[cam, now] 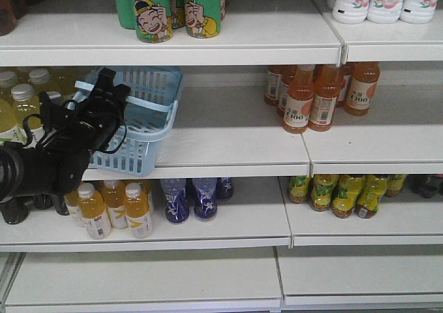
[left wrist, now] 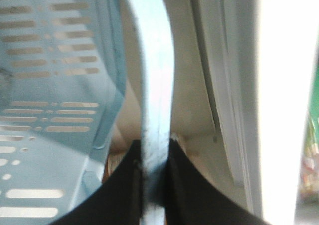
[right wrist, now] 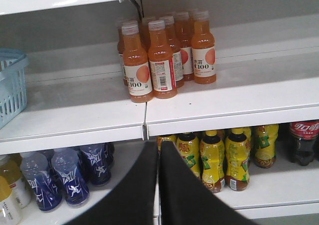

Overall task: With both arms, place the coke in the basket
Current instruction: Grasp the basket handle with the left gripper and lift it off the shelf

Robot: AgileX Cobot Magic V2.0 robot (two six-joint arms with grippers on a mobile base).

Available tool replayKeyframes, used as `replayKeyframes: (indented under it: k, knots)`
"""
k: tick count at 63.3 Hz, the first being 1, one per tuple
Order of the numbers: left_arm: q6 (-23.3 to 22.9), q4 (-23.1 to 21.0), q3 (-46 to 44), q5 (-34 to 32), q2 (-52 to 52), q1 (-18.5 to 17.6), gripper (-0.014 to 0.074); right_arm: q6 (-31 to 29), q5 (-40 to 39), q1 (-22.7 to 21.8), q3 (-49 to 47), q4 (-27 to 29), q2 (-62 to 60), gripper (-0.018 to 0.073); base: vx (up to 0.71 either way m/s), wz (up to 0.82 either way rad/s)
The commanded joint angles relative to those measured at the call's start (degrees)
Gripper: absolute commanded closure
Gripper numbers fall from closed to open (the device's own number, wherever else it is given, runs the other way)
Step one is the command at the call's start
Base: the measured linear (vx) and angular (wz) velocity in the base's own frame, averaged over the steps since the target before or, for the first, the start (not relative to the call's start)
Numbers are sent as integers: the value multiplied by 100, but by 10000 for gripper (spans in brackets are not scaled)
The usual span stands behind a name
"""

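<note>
The pale blue basket [cam: 142, 122] sits on the middle shelf at the left, slightly over the shelf's front edge. Its flat hoop handle [left wrist: 155, 75] runs up between the black fingers of my left gripper [left wrist: 155, 144], which is shut on it. In the front view the left gripper [cam: 105, 86] reaches in from the left, over the basket's near rim. My right gripper [right wrist: 158, 144] is shut with nothing in it and hangs in front of the shelf edge, right of the basket's corner [right wrist: 11, 93]. The coke is on the lower shelf at the right.
Orange juice bottles [cam: 311, 98] stand on the middle shelf at the right. Below are yellow drink bottles [right wrist: 214, 158], blue bottles [right wrist: 70, 177] and a dark bottle with a red label [right wrist: 302, 141]. Green cans [cam: 176, 8] stand on the top shelf.
</note>
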Motion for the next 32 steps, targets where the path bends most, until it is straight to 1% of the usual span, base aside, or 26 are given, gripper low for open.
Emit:
replayKeyframes:
  k: [1, 4, 8, 12, 15, 17, 18, 21, 26, 28, 32]
  knots:
    - [-8, 1006, 50, -778, -332, 12, 605, -38, -409, -16, 49, -77, -101, 564, 0, 0]
    - [-38, 1493, 146, -1100, -332, 12, 605, -38, -409, -16, 49, -77, -101, 564, 0, 0]
    - [-247, 2004, 319, -1474, -332, 12, 605, -38, -409, -16, 49, -77, -101, 564, 0, 0]
    - [-759, 2545, 516, -1891, -332, 12, 605, -38, -409, -16, 49, -77, -101, 564, 0, 0]
    - [-1166, 2835, 659, -2124, -332, 12, 605, -38, -409, -16, 49, -77, -101, 564, 0, 0]
    - [-1473, 3035, 787, -2262, -332, 12, 605, -38, -409, -16, 49, -77, -101, 564, 0, 0]
    - [-1714, 3142, 839, -2368, -332, 12, 605, -38, -409, -16, 49, -77, -101, 564, 0, 0]
    - [-2241, 3588, 1016, -2590, -332, 4, 605, -38, -409, -16, 49, -77, -101, 564, 0, 0]
    - [-2870, 4212, 1311, -2910, -332, -11, 605, -38, -409, -16, 49, -77, -101, 564, 0, 0]
    - [-3032, 4444, 1439, -3079, -332, -15, 605, -38, -409, -16, 49, -77, -101, 564, 0, 0]
    - [-3136, 4938, 1667, -3506, -332, -15, 605, -38, -409, -16, 49, -77, -101, 564, 0, 0]
